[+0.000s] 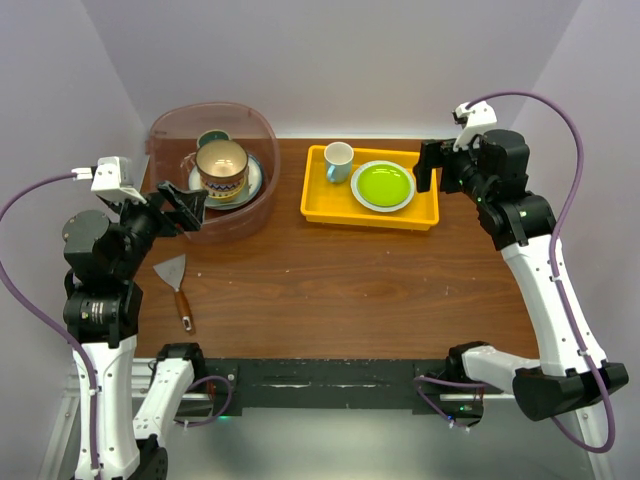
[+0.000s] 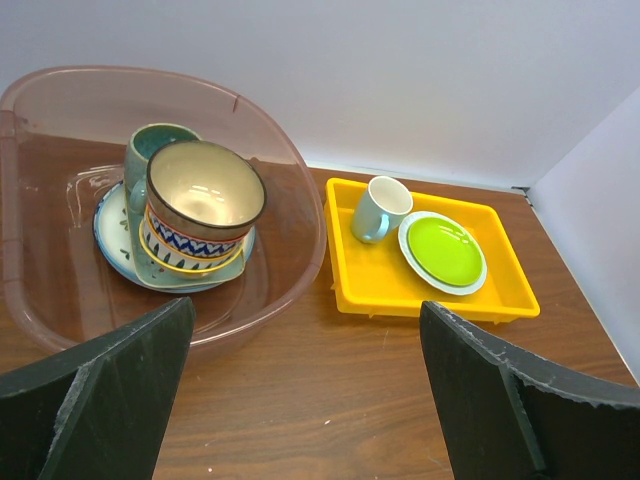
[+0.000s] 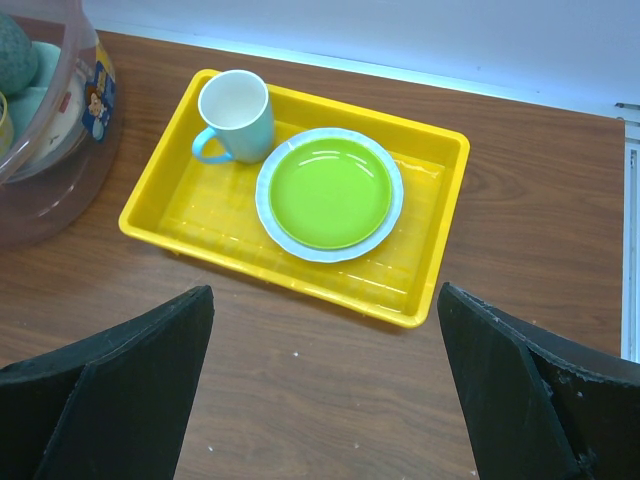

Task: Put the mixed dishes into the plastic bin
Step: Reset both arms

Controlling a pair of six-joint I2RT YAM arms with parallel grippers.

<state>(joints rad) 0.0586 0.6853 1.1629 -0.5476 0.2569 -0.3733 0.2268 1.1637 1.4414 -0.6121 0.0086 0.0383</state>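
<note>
Both left claw (image 2: 305, 392) and right claw (image 3: 325, 395) gape empty; bowl (image 2: 205, 198) half-hides, perhaps, a mug (image 2: 148, 148).

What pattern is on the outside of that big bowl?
The bowl shows blue zigzags with red and yellow stripes; best seen from left wrist.

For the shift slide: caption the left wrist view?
Open left gripper faces plastic bin holding patterned bowl and teal mug on a plate; yellow tray with cup and green plate beside.

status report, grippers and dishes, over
Both open, empty: left gripper beside translucent pinkish plastic bin, right gripper by yellow rectangular tray. Striped bowl, teal mug, plates inside bin. Nothing blocking.
</note>
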